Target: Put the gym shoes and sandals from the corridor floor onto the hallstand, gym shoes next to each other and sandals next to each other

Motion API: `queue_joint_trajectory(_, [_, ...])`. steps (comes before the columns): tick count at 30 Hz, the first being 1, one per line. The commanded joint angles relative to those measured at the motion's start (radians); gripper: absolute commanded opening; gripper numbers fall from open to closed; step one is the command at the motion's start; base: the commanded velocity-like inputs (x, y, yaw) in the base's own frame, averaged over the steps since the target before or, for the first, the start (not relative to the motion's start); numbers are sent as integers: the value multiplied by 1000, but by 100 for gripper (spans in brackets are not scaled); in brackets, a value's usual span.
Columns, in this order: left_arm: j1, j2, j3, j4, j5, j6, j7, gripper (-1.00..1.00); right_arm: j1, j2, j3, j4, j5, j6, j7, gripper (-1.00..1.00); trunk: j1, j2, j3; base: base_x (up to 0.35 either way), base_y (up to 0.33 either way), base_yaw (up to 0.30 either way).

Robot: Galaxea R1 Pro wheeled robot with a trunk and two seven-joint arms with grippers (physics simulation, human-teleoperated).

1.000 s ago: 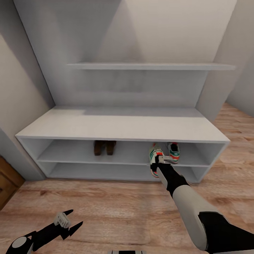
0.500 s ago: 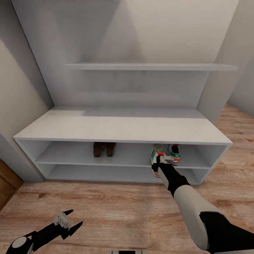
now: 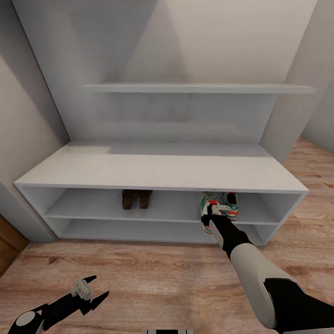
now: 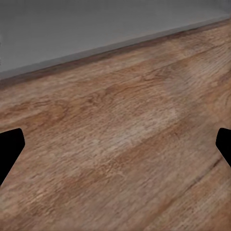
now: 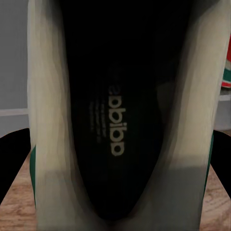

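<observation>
Two gym shoes and two sandals (image 3: 137, 198) are counted on the upper open tier of the hallstand (image 3: 157, 168). The sandals are set side by side left of centre. One gym shoe (image 3: 232, 202) lies at the right; the other gym shoe (image 3: 207, 214) is clamped by the right gripper (image 3: 218, 209) at the tier's front edge, touching its mate. The right arm is stretched forward. The left gripper (image 3: 93, 290) is held spread open above the corridor floor (image 3: 153, 273), before the hallstand.

On the hallstand (image 3: 157, 169), we see the sandals (image 3: 137, 198) left on the upper tier (side by side). Both gym shoes (image 3: 218, 206) sit right.
</observation>
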Motion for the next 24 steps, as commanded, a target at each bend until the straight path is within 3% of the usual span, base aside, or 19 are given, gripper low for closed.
queue_joint_trajectory(1, [-1, -1, 5, -1, -10, -6, -4, 100, 0, 1, -5, -2, 1, 5, -1, -100, 0, 0, -1, 46, 0, 0])
queue_joint_trajectory(11, [-1, -1, 5, -1, -10, -6, -4, 100, 0, 1, -5, -2, 1, 5, -1, -100, 0, 0, -1, 166, 0, 0])
queue_joint_trajectory(24, [-1, -1, 5, -1, -10, -6, -4, 100, 0, 1, -5, -2, 1, 5, -1, -100, 0, 0, -1, 26, 0, 0])
